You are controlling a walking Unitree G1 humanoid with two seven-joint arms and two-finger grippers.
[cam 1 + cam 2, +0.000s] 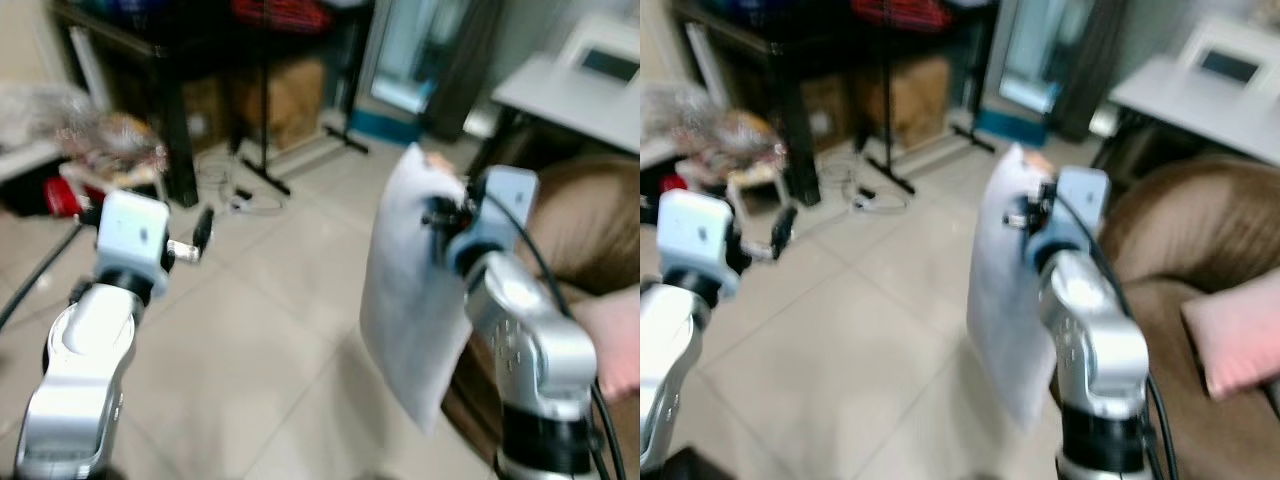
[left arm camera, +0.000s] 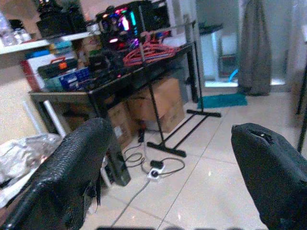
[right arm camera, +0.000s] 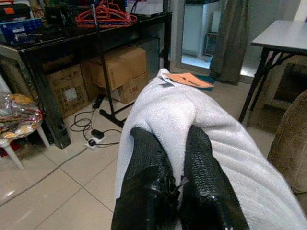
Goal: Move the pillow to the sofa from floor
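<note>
White pillow [image 1: 415,290] hangs in the air, off the tiled floor [image 1: 270,330], pinched at its upper edge by right gripper [image 3: 173,143], fingers clamped tight on the fabric. Brown sofa [image 1: 1200,250] just beside it on robot's right w/ pink cushion [image 1: 1240,340]. Left gripper [image 2: 168,158] raised, fingers spread wide, holding nothing.

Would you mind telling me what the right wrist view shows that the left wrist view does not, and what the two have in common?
Right wrist view alone: the right gripper, jaws shut on the white fabric pillow, an orange tag at the pillow's far edge, a grey table and the brown sofa's edge.

Left wrist view alone: the left gripper, jaws open and holding nothing, and lit electronics on the desk.

Both: the black desk, red hangers, cardboard boxes, a power strip with cables and the tiled floor.
</note>
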